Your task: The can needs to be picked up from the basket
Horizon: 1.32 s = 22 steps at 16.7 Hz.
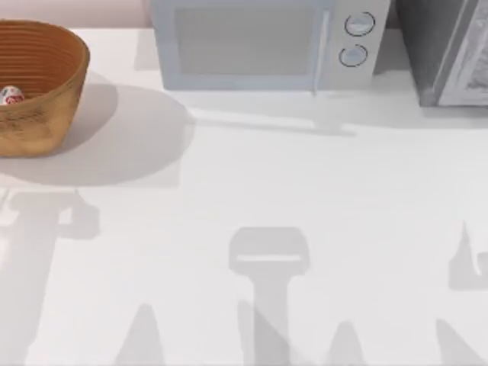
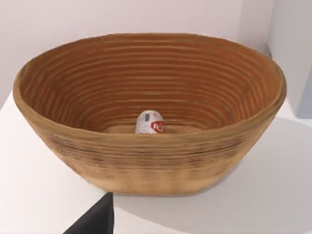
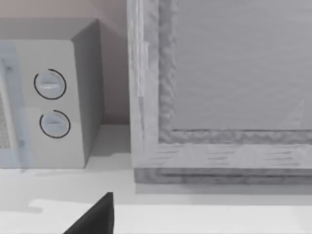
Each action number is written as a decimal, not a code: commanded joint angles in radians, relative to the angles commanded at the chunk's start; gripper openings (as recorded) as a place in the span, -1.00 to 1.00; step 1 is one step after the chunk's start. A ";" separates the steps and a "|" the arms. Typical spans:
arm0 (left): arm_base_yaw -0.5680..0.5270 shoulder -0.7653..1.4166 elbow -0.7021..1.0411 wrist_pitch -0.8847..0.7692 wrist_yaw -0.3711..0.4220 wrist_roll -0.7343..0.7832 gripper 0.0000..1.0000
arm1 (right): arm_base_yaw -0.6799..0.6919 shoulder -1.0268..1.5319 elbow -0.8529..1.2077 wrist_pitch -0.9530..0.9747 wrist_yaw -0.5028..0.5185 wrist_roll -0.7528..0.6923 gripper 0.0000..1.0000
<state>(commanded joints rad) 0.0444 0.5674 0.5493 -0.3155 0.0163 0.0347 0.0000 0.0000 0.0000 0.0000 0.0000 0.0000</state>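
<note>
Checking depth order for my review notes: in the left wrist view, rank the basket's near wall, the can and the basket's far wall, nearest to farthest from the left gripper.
1. The basket near wall, just beyond the left gripper's dark fingertip.
2. The can, on the basket floor behind that wall.
3. The basket's far wall, behind the can.

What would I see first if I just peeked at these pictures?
The big orange-brown basket at the table's far left corner grabs your eye first, with a tiny can lying at its bottom. Next comes the pale microwave at the back, in the middle, with two round knobs. To its right at the table's back corner stands a grey box.
</note>
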 joint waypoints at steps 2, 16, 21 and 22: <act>0.009 0.186 0.180 -0.104 0.011 0.013 1.00 | 0.000 0.000 0.000 0.000 0.000 0.000 1.00; 0.079 1.581 1.544 -0.886 0.099 0.111 1.00 | 0.000 0.000 0.000 0.000 0.000 0.000 1.00; 0.099 1.898 1.859 -1.064 0.118 0.132 1.00 | 0.000 0.000 0.000 0.000 0.000 0.000 1.00; 0.101 1.937 1.897 -1.086 0.120 0.135 1.00 | 0.000 0.000 0.000 0.000 0.000 0.000 1.00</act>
<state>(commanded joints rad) 0.1455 2.5045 2.4464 -1.4010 0.1362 0.1693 0.0000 0.0000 0.0000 0.0000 0.0000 0.0000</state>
